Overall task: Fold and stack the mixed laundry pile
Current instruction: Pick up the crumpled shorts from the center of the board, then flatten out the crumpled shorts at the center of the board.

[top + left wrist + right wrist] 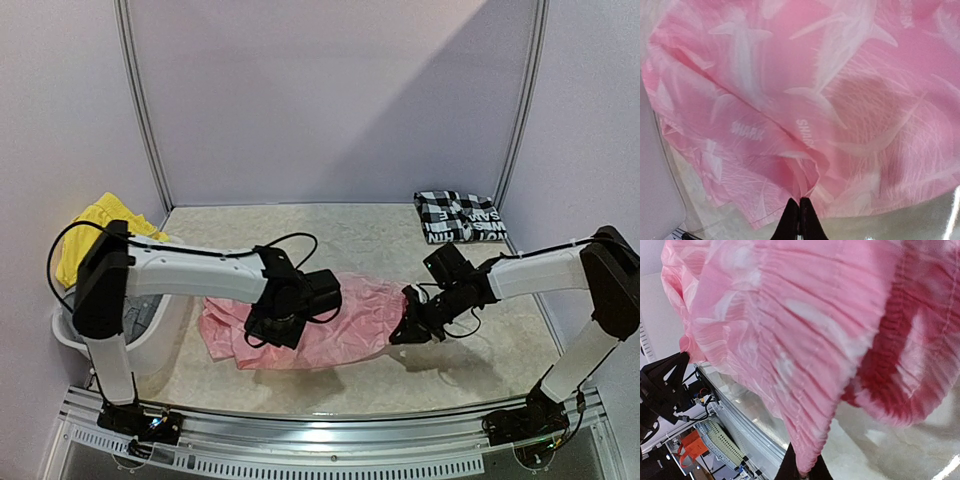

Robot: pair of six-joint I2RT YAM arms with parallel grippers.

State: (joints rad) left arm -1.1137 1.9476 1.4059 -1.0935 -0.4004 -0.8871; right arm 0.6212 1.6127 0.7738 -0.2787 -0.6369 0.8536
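The thin pink lettered piece (pixel 350 318) lies spread on the table between my arms, printed with white sharks and "SHARK" lettering (pixel 805 132). My left gripper (pixel 272 332) is shut on a pinched fold of it (pixel 801 202). My right gripper (pixel 405 330) is shut on its gathered elastic edge (pixel 807 471) at the right side. The black-and-white checked shirt (pixel 458 217) lies folded at the back right. The bright yellow garment (pixel 100 225) hangs over the basket at the left. The grey garment is not clearly seen.
The white plastic basket (pixel 70 330) stands at the table's left edge, under my left arm. A metal rail (pixel 330 435) runs along the near edge. Frame posts (pixel 140 100) and white walls stand behind the table.
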